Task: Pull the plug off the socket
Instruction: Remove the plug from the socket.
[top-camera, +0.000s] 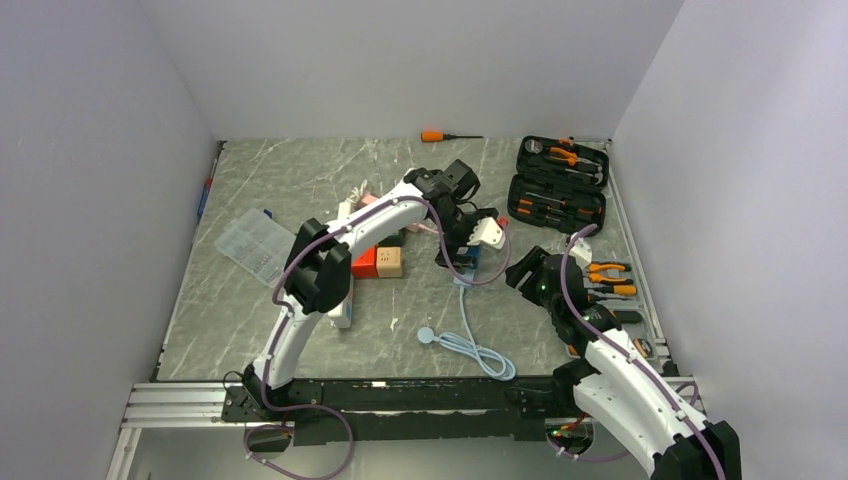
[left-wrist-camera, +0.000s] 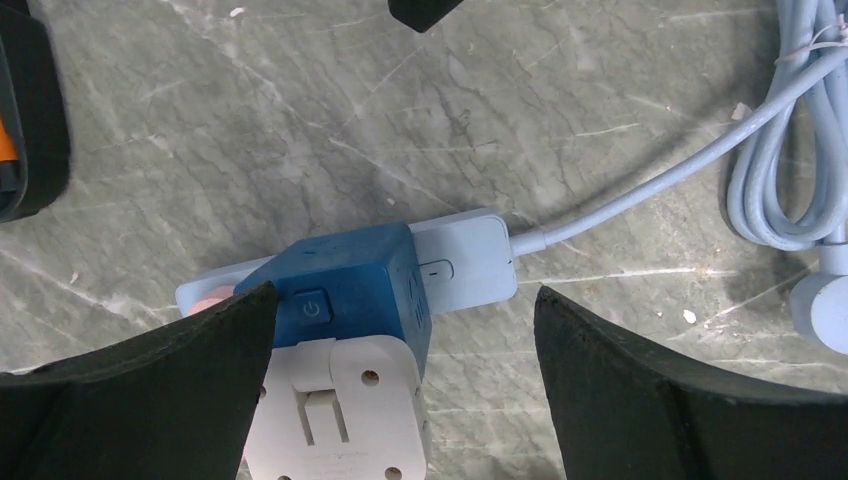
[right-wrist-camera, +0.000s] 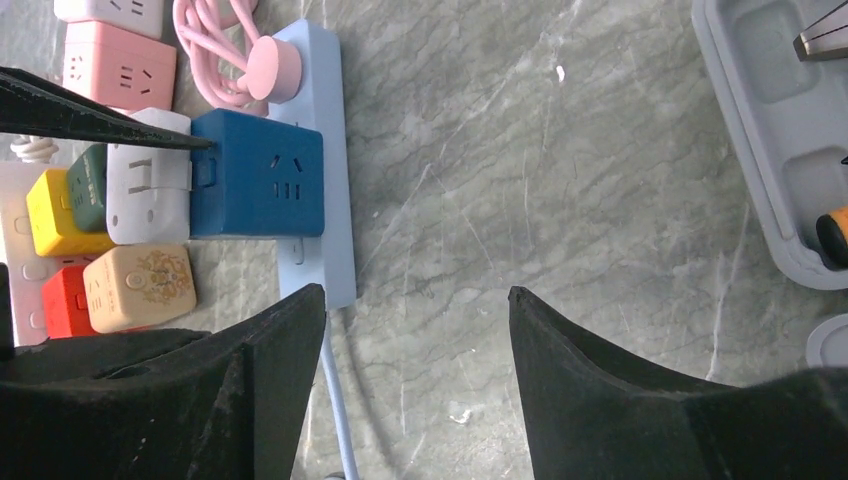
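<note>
Left pincer (left-wrist-camera: 402, 300): fingers spread wide, clamped on nothing.
White plug (left-wrist-camera: 335, 410): low between the left pincer's fingers, tight against one finger and well clear of the other; seated in the blue cube socket (left-wrist-camera: 350, 285).
Blue cube socket: under the left pincer's gap, sitting on the pale blue power strip (left-wrist-camera: 470, 255).
Cable (left-wrist-camera: 640, 190): leaves the strip's end and coils beyond the far finger.
Right pincer (right-wrist-camera: 415, 295): fingers apart, holding nothing, over bare table (right-wrist-camera: 560, 170).
Power strip from right pincer: just past one fingertip, outside the gap.
</note>
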